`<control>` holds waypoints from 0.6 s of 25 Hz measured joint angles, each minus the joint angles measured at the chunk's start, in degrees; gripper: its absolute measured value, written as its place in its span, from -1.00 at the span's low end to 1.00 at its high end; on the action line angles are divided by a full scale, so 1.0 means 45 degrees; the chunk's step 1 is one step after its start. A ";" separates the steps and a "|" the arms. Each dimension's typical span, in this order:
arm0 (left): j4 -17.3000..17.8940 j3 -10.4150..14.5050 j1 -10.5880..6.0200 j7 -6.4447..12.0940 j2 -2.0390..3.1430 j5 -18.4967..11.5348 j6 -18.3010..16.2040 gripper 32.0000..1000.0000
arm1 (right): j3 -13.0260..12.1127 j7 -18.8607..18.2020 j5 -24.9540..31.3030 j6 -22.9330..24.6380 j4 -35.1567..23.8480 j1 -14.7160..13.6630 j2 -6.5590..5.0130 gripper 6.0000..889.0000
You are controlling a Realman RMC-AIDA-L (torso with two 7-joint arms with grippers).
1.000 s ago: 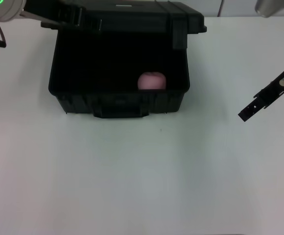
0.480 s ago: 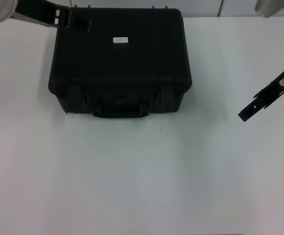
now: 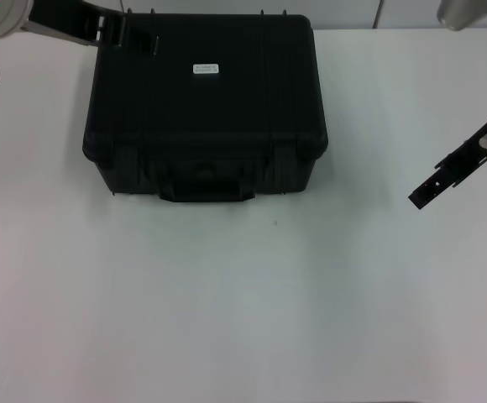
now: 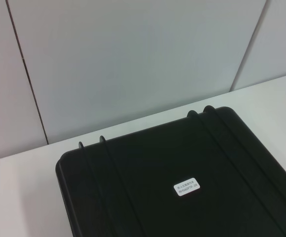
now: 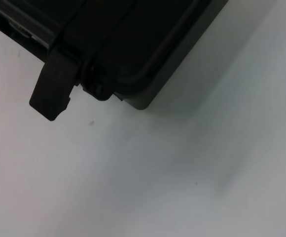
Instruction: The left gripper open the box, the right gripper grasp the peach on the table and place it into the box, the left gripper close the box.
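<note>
Head view: box (image 3: 206, 105) shut, upper centre-left of frame, lid flat, white label (image 3: 206, 68) up, front handle (image 3: 207, 183) toward camera. Peach nowhere in sight; none on table (image 3: 243, 302), so judged inside the shut box, unconfirmed. Judged near the end of the task: opening, placing and closing look done; front latches possibly not snapped, cannot tell.

Left gripper (image 3: 126, 35) at upper left corner of frame, over the lid's back left corner, just at or touching the lid; open or closed cannot tell. Left wrist view: lid and label only, grey wall panels behind, no fingers.

Right gripper (image 3: 424, 193) at right edge, mid-height, well apart from box, empty, open. Right wrist view: box corner with one latch (image 5: 54, 91) hanging loose over bare table.

Nothing in the way.
</note>
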 joint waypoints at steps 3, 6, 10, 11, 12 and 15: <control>-0.0014 -0.0001 -0.0001 0.0002 0.0003 0.0000 0.0001 0.72 | 0.0000 0.0000 0.0002 -0.0006 0.0003 0.0000 0.0000 0.79; -0.0018 -0.0001 -0.0002 0.0005 0.0003 -0.0009 0.0001 0.72 | 0.0000 0.0000 -0.0003 -0.0007 0.0003 0.0000 0.0000 0.79; -0.0022 -0.0001 -0.0002 0.0006 0.0004 -0.0009 0.0001 0.72 | 0.0000 0.0041 -0.0003 0.0002 -0.0021 0.0000 0.0000 0.79; -0.0022 -0.0001 -0.0002 0.0006 0.0004 -0.0010 0.0000 0.72 | 0.0000 0.0065 -0.0003 0.0004 -0.0034 0.0000 0.0000 0.79; -0.0022 -0.0001 -0.0002 0.0006 0.0004 -0.0009 -0.0004 0.72 | 0.0000 0.0076 -0.0004 0.0005 -0.0040 0.0000 0.0000 0.79; -0.0022 -0.0001 -0.0002 0.0006 0.0004 -0.0009 -0.0007 0.72 | 0.0000 0.0084 -0.0004 0.0008 -0.0045 0.0000 0.0000 0.79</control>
